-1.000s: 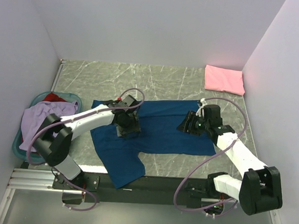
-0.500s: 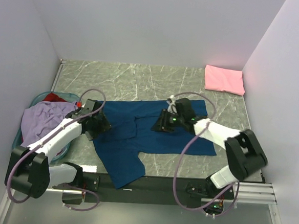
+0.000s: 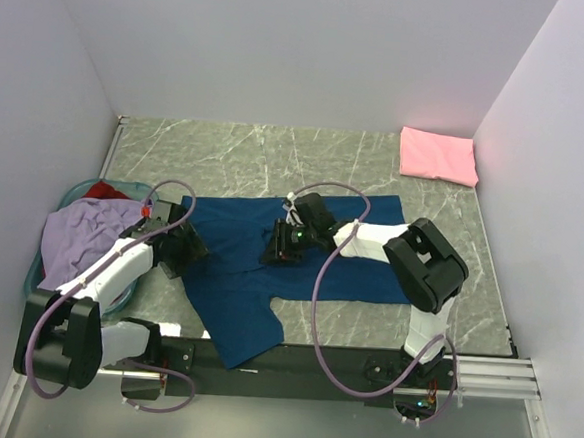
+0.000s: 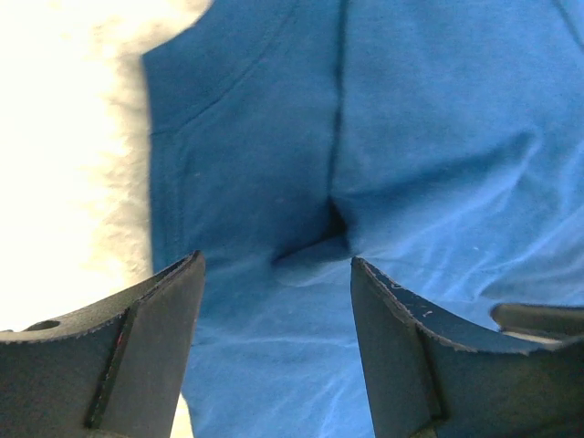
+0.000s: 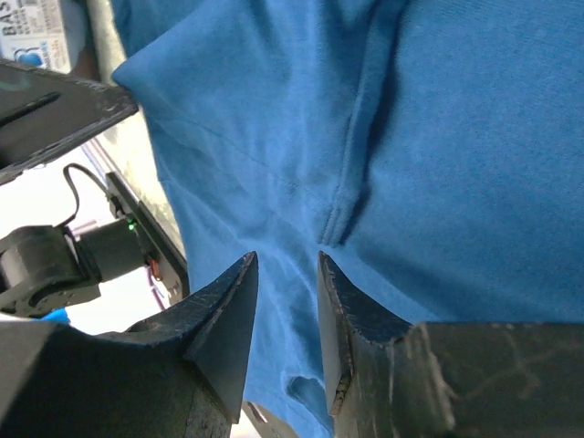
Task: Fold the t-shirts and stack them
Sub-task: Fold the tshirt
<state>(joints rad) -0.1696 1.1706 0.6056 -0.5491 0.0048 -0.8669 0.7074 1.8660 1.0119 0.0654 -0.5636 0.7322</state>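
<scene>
The navy blue t-shirt (image 3: pixel 230 275) is spread flat at the middle of the marbled table (image 3: pixel 276 158), its long axis laid left to right, with one lobe turned toward the near edge and draped over the dark front rail. Which end is the collar cannot be told, and a ridge of folded cloth is seen running through both wrist views. The left gripper (image 4: pixel 274 263) is held low at the shirt's left edge, its jaws spread wide with only flat cloth beneath them. The right gripper (image 5: pixel 286 260) is poised over the shirt's middle, its jaws narrowly parted and nothing pinched between them. Part of the shirt's right half is covered by the right arm and its looping purple cable (image 3: pixel 317 291). At the left, just beside the left arm, a teal basket (image 3: pixel 35 283) is filled by the lavender t-shirt (image 3: pixel 80 239), with the red t-shirt (image 3: pixel 104 190) largely hidden behind it. The pink t-shirt (image 3: pixel 438 155) is laid folded in the far right corner, well apart from the others.
</scene>
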